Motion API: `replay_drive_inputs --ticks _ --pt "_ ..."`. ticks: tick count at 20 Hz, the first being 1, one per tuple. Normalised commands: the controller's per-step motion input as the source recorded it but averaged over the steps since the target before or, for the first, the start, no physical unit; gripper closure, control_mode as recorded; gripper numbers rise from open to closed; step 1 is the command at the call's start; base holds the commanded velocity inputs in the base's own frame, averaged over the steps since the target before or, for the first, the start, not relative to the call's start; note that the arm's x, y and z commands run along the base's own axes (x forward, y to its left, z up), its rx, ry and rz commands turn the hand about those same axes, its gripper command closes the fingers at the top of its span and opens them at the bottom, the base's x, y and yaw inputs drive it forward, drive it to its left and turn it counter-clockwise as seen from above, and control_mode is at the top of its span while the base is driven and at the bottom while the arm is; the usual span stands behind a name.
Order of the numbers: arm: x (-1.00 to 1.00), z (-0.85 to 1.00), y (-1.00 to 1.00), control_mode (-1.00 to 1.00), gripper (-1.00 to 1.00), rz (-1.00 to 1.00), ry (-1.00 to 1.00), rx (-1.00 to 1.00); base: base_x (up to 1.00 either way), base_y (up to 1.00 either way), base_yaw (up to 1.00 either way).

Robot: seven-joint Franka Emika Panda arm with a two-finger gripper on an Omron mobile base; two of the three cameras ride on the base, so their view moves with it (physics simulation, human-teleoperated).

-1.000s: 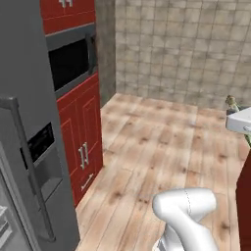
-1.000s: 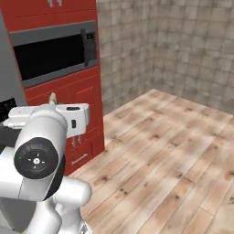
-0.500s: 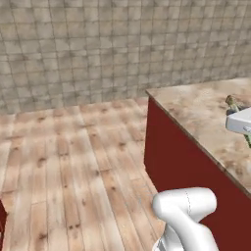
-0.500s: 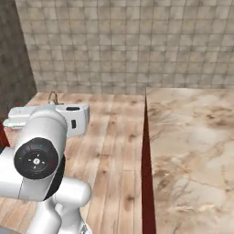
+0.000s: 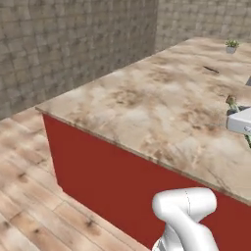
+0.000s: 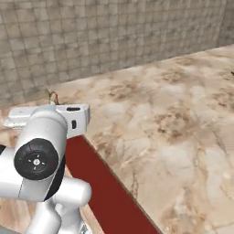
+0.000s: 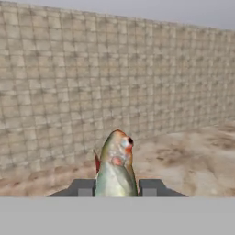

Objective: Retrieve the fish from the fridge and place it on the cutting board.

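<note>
carrying the fish [image 7: 115, 167] was the step in hand, as i judged it. in the hand view the two dark finger tips stood clamped on the fish, one at each flank, its head poking up at 12 o'clock between them, orange by the eye. gripper [image 7: 116, 187] at the bottom middle of that view.

in the left base view the hand sat at about 3 o'clock, out over the marbled countertop [image 5: 147, 112]; a sliver of green showed just by it, probably the fish's tail, too small to be sure. red cabinet face [image 5: 112, 186] under the counter's near edge. a potted plant [image 5: 231, 45] stood far back at about 1 o'clock, and a small dark mark near it i could not identify.

tiled wall [image 7: 92, 82] lay ahead of the hand. cutting board not picked out in these frames.

next move, by my reckoning: find the board along the counter, bring the hand over it, lower the fish flat, then part the fingers. risk: the fish is slender and could slip or land off the board.
</note>
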Motion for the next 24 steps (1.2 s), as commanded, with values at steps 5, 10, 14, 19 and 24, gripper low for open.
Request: replay_drive_inputs --ticks 5,10,14,19,24 --pt "0.0 0.0 0.0 1.0 1.0 0.0 0.0 0.0 0.0 0.02 -1.0" --pt "0.0 0.0 0.0 1.0 1.0 0.0 0.0 0.0 0.0 0.04 -0.98" --pt "0.0 0.0 0.0 1.0 1.0 0.0 0.0 0.0 0.0 0.05 -0.82" --pt "0.0 0.0 0.0 1.0 1.0 0.0 0.0 0.0 0.0 0.02 -0.82" --pt "0.0 0.0 0.0 1.0 1.0 0.0 0.0 0.0 0.02 0.22 -0.52"
